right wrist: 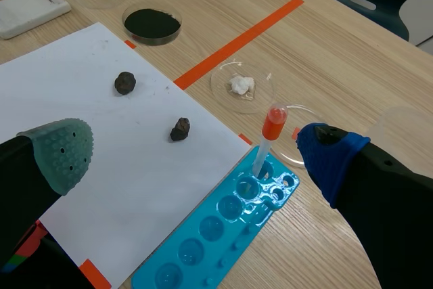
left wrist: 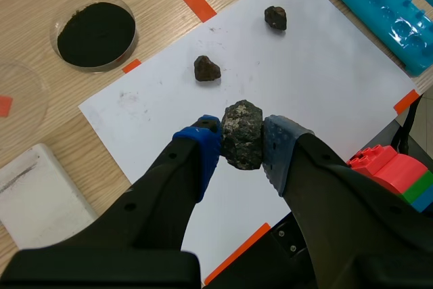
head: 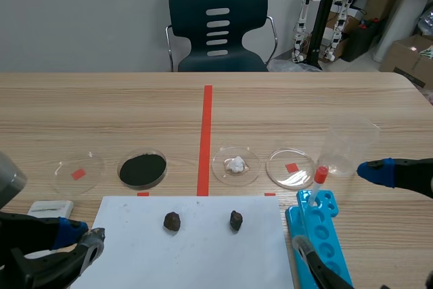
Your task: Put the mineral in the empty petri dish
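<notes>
Mineral [left wrist: 241, 126] is clamped in the left gripper [left wrist: 243, 143], fingers closed on it. It could be dropped if jolted before the empty petri dish [left wrist: 24, 89] ahead is reached.

minerals [head: 172, 221] on paper [head: 203, 255] | dishes [head: 143, 169] behind paper | rack [head: 329, 235] right of paper

Bright, even, diffuse indoor light with only soft, faint shadows throughout.
</notes>
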Controlling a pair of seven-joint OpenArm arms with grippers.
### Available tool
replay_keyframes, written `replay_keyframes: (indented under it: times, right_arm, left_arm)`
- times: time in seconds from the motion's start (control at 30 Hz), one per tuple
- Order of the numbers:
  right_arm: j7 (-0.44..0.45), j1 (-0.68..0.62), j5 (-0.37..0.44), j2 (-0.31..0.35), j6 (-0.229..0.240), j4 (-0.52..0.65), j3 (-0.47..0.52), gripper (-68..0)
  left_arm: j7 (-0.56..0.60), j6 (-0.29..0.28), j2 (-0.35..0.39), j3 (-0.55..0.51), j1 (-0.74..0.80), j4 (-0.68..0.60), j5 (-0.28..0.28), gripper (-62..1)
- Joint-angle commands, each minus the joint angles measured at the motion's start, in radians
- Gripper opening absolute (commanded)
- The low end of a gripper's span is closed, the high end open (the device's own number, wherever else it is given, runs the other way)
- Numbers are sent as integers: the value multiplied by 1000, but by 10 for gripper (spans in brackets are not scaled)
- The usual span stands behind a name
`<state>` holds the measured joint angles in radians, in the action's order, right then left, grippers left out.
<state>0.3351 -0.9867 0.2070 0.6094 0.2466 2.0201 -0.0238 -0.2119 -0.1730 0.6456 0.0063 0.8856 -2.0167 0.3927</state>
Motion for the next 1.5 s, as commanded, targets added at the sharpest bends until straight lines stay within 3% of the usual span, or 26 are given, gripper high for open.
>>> replay_keyframes:
  times: [0.0,0.9,1.27,1.47]
  right_arm:
    - [12,6,7,0,-3,5,6,-37]
    - [12,6,7,0,-3,5,6,-37]
    - [12,6,7,0,-3,5,6,-37]
    - [12,6,7,0,-3,5,6,-37]
  left_arm:
    - [9,1,-2,4,-3,-13,6,-519]
    - [-21,2,-2,4,-22,-11,6,-519]
    - [-101,1,-2,98,-199,-7,-3,-519]
    - [-104,1,-10,159,-342,83,-20,-519]
